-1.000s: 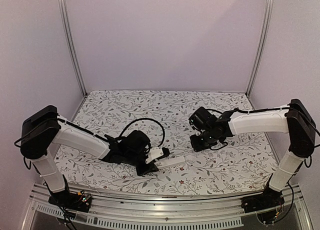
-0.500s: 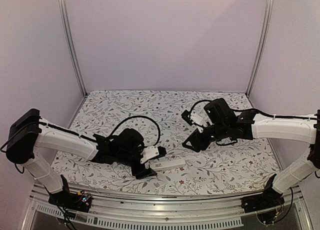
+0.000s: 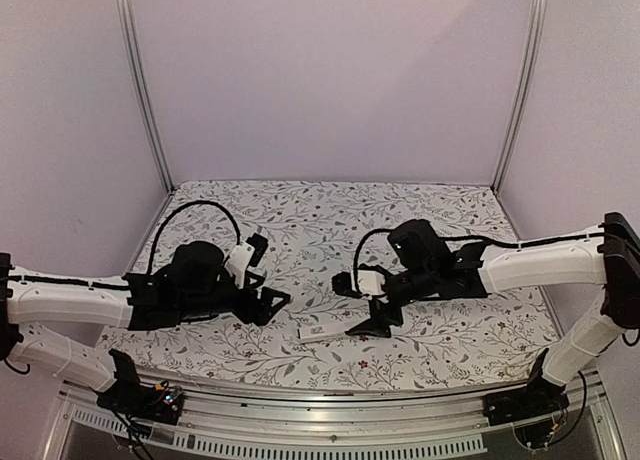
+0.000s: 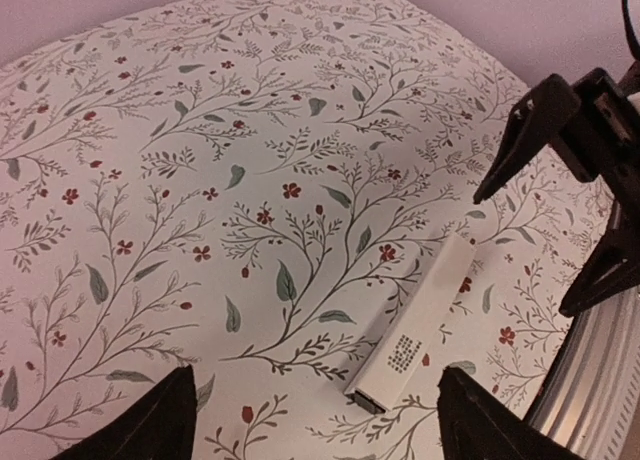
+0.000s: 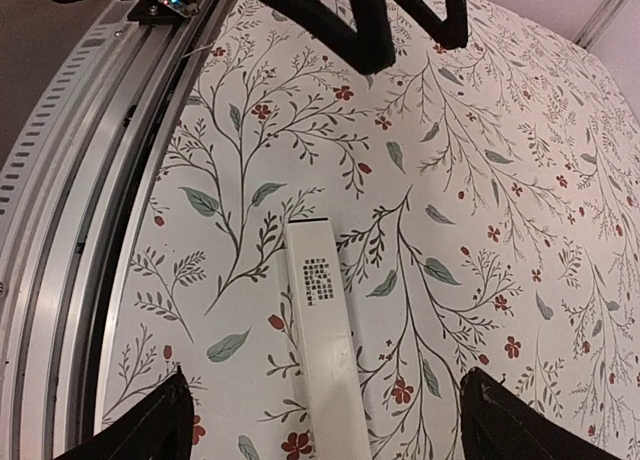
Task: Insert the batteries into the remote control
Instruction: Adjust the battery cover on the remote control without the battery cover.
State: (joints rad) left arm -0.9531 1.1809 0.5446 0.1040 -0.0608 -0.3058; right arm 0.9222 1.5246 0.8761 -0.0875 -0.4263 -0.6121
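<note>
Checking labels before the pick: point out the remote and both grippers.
remote [image 4: 415, 325]: left wrist view, middle of its white top face.
right gripper [image 4: 523, 252]: left wrist view, midway between its open fingertips.
left gripper [image 5: 414, 52]: right wrist view, midway between its open fingertips.

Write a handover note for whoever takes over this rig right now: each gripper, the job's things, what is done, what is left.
The left gripper is open, empty and set back from the remote control.
The right gripper is open over one end of the remote control, holding nothing.
The remote control lies flat on the floral cloth near the front rail, dotted patch up.
The batteries show in no view.
Done: nothing visible. Left: find the batteries and load them.
</note>
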